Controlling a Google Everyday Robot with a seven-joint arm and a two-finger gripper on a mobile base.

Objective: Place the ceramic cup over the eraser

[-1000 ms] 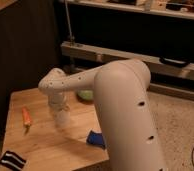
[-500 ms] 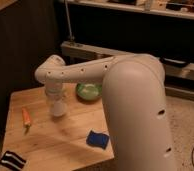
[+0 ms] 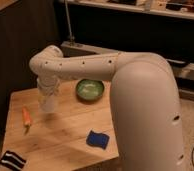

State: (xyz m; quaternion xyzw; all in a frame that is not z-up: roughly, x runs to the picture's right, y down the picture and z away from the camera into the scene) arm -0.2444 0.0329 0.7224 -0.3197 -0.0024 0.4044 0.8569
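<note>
Wooden table (image 3: 70, 125) before dark shelving. We see the gripper (image 3: 48, 97) over the table's left half, clasped around the ceramic cup (image 3: 48, 105), a small plain white tapered vessel with no handle, hanging beneath the wrist. We find the eraser (image 3: 12, 160), a flat block striped black and white, at the near left corner, well apart from the cup. We count one cup, one eraser, one green bowl (image 3: 90, 90), one orange stick (image 3: 26, 116) and one blue pad (image 3: 98, 139).
</note>
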